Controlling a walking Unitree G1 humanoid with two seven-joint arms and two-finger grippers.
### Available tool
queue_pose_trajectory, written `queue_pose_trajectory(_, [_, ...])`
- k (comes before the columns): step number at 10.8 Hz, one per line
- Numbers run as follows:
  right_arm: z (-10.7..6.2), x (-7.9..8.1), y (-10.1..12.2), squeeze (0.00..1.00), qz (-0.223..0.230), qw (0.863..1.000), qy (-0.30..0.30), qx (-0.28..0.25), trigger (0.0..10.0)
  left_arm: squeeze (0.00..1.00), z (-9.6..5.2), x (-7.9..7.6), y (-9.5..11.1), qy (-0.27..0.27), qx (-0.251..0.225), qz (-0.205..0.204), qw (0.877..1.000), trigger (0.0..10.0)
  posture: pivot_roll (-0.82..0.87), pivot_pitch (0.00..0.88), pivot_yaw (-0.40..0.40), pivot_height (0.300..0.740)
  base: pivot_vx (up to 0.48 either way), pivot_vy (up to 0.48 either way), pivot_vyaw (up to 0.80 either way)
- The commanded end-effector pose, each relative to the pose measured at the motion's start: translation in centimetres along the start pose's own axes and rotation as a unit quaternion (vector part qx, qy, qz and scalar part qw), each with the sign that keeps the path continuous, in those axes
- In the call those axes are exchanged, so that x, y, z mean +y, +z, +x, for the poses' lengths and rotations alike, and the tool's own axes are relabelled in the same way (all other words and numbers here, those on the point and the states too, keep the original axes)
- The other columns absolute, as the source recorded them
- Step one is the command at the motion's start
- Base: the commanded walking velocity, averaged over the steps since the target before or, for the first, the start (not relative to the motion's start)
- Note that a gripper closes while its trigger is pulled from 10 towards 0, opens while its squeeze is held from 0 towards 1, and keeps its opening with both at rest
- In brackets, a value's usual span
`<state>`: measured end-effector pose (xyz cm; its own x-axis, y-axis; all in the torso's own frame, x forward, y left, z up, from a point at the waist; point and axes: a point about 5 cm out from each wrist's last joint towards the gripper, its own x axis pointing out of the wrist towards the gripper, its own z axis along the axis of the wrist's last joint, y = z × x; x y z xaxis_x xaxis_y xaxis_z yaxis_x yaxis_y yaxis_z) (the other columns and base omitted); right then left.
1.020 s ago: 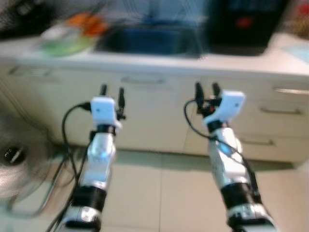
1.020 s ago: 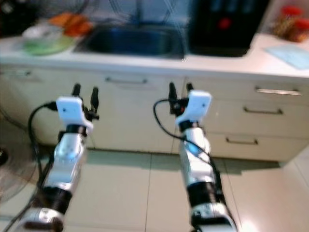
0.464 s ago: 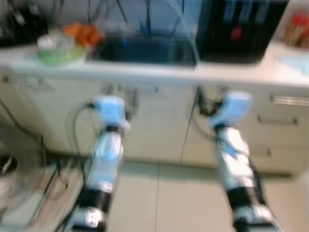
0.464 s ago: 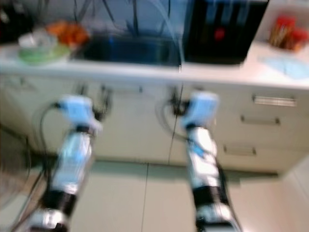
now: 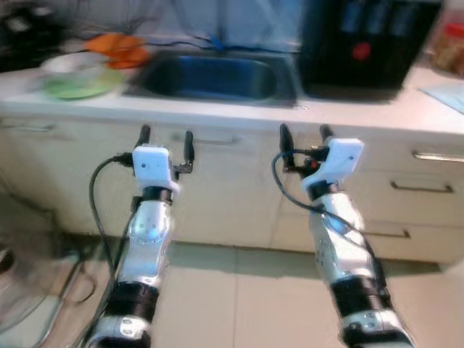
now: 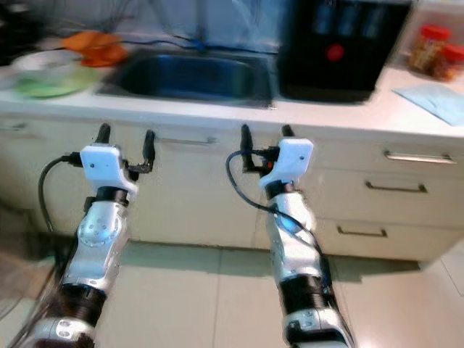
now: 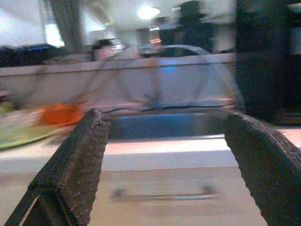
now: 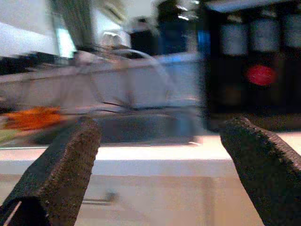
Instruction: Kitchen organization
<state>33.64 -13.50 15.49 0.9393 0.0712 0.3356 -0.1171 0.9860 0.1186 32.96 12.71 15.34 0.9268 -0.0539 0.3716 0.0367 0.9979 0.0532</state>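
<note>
Both the left pincer [image 5: 166,138] and right pincer [image 5: 301,133] hover spread and empty below the sink [image 5: 210,76], risking bumping the worktop [image 5: 239,114] edge if raised carelessly.

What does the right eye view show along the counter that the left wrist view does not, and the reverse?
Right eye view alone: the red-lidded jars and pale blue cloth at the counter's right end, plus the drawer handles.
Left wrist view alone: the woven texture of the left gripper fingers, spread open.
Both: the dark steel sink, the orange item beside it and the black appliance.
</note>
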Motion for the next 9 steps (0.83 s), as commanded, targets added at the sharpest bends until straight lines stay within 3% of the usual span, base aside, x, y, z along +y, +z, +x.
queue_pose_trajectory(1, [0.56,0.64,0.76,1.00,0.010,1.000,0.007,-0.015,10.0,1.00,0.30,0.65,0.41,0.003,-0.007,0.009,1.000,10.0,0.05,0.013,-0.011,0.740,0.405,0.000,0.00])
queue_pose_trajectory(9, [0.39,0.99,0.51,1.00,0.016,1.000,0.014,-0.010,10.0,1.00,0.18,0.60,0.46,-0.002,-0.005,0.008,1.000,10.0,0.05,0.007,-0.011,0.740,0.442,0.000,0.00])
